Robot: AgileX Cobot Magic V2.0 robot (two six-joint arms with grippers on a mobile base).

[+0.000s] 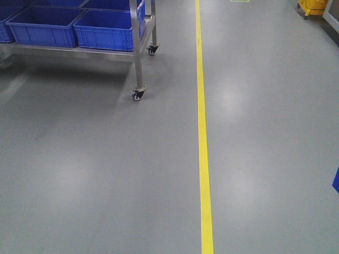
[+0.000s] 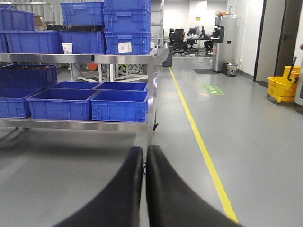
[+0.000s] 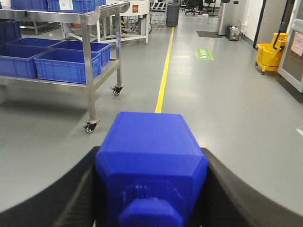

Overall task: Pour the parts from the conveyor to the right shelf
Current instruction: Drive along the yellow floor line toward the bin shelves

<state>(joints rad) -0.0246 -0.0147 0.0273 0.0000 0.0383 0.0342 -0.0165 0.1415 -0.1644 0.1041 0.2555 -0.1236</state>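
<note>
A bright blue part (image 3: 149, 137) with a small knob facing the camera fills the lower right wrist view, and my right gripper (image 3: 151, 165) is shut on it, one black finger on each side. My left gripper (image 2: 145, 150) is shut with nothing in it, its black fingers (image 2: 163, 189) pressed together above the grey floor. A stainless steel shelf (image 2: 80, 58) on castors stands ahead to the left, carrying blue bins (image 2: 119, 105). The front view shows that shelf (image 1: 140, 47) and its bins (image 1: 106, 29) at top left; the right wrist view has the shelf (image 3: 87, 61) at left. The conveyor is out of view.
A yellow floor line (image 1: 203, 132) runs away from me just right of the shelf's castor (image 1: 137, 96). A yellow mop bucket (image 2: 283, 87) stands far right by a door. A steel cabinet (image 2: 223, 42) and office chairs (image 2: 179, 42) are far down the aisle.
</note>
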